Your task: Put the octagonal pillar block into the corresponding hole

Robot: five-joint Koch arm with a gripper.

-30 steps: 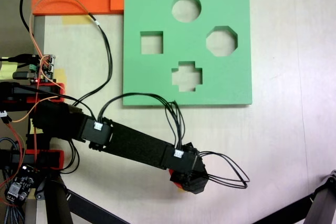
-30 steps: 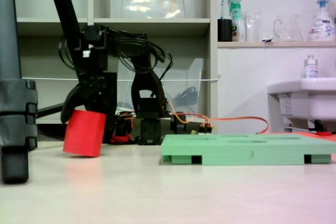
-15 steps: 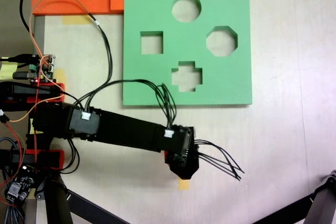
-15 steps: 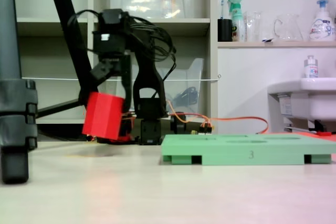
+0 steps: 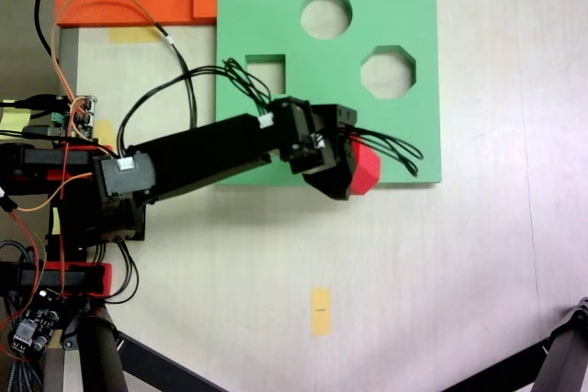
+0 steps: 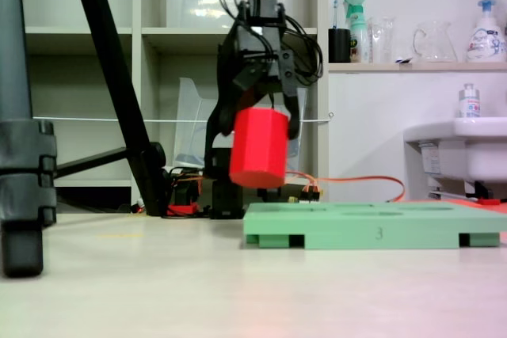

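Clamped on the octagonal pillar block [image 6: 259, 148], the hand [image 6: 265, 120] hangs well clear of the counter [image 6: 158, 282], with the block's flat face pointing down and tilted slightly. Seen from the side, the red block floats above the near-left part of the green foam board [image 6: 372, 235], touching nothing below it. From above, the hand [image 5: 347, 170] sits over the board's lower edge, at about 6 o'clock from the board's centre, with the block [image 5: 365, 170] peeking out at the hand's 3 o'clock side.

Holding the block high makes sense: it can pass over the board's rim without catching.

The corresponding hole [image 5: 388, 72] lies at roughly 1 o'clock from the block, well apart from it and empty. The round cutout [image 5: 326, 14] and the square cutout [image 5: 266, 63] are also open; the arm [image 5: 197, 155] covers the board's lower middle.

My judgement: the carry is under way, and the block needs levelling and turning so its 8 sides match the hole before it goes down. A yellow tape mark [image 5: 320, 310] sits on the counter at 6 o'clock from the hand.
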